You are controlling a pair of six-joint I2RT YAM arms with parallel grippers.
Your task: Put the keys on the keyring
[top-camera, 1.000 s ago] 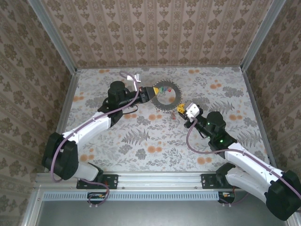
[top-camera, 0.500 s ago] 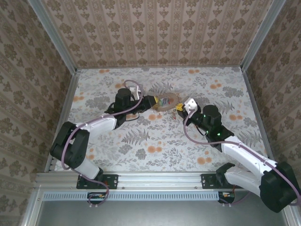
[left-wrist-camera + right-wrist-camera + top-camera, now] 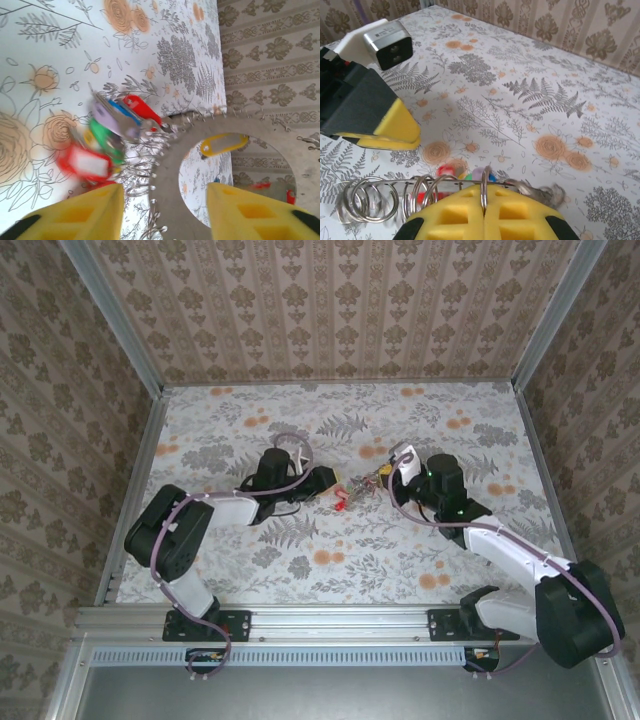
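Observation:
The keyring point(image 3: 167, 175) point(image 3: 354, 490) is a flat grey metal ring edged with wire loops, held on edge just above the table between the two grippers. Silver keys with red, green and blue tags point(image 3: 107, 137) hang bunched on its left side. A yellow tag point(image 3: 223, 143) shows through its hole. My left gripper point(image 3: 165, 210) is open, its yellow fingers standing either side of the ring's band without touching it. My right gripper point(image 3: 484, 212) is shut on a thin metal loop of the keyring point(image 3: 445, 183). The two grippers point(image 3: 328, 480) point(image 3: 384, 477) face each other mid-table.
The floral tabletop point(image 3: 330, 560) is walled in by patterned panels at the back and sides. The left gripper's yellow finger and its camera block point(image 3: 385, 42) sit close on the left in the right wrist view. Both arms reach low across the table.
Both grippers carried the keyring nearer and lower, and it turned from flat-on to edge-on. The left gripper's jaws have opened off the ring. The right grip has not changed.

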